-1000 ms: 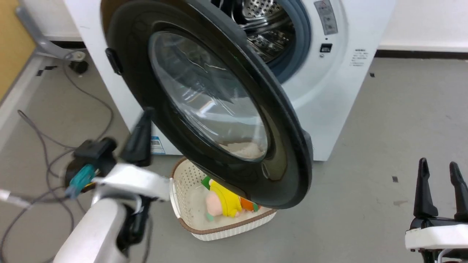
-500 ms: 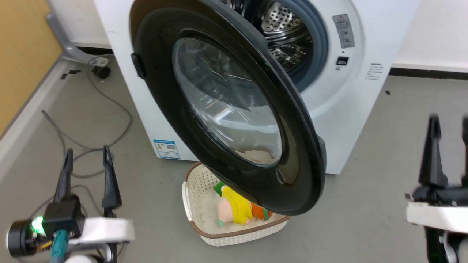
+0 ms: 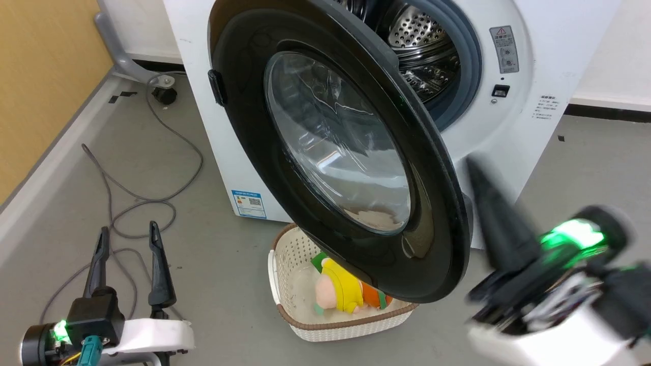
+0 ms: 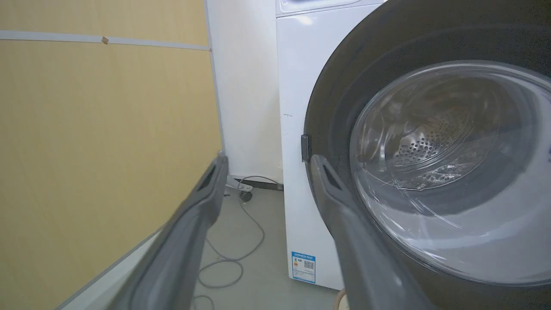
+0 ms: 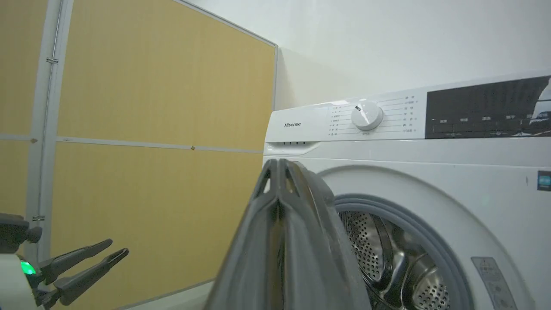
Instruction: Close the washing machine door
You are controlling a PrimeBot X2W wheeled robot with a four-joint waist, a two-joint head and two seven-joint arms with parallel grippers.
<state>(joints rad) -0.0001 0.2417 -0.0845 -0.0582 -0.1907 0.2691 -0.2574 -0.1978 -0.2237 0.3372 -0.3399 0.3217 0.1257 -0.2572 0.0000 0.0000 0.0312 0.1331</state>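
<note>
The washing machine door (image 3: 244,101) stands wide open, hinged on the left, its glossy black rim around a bulging clear glass bowl (image 3: 335,142). The left wrist view has the door (image 4: 331,94) close on the right. Blurred by motion, my right gripper (image 3: 475,165) points up beside the door's free edge at the lower right; whether it touches the rim I cannot tell. Its fingers (image 5: 280,162) are shut on nothing. My left gripper (image 3: 127,234) is open low on the left, well apart from the door, and appears as the left gripper (image 4: 269,159) and the left gripper (image 5: 118,246) in both wrist views.
A white woven basket (image 3: 305,325) holding a plush toy (image 3: 338,290) sits on the floor under the door. Grey cables (image 3: 152,198) loop across the floor on the left. A yellow wall panel (image 3: 40,76) bounds the left side. The steel drum (image 3: 422,46) is exposed.
The camera has shifted. My left arm pulled back from beside the door to the lower left. My right gripper rose and swung toward the door's free edge, its fingers coming together.
</note>
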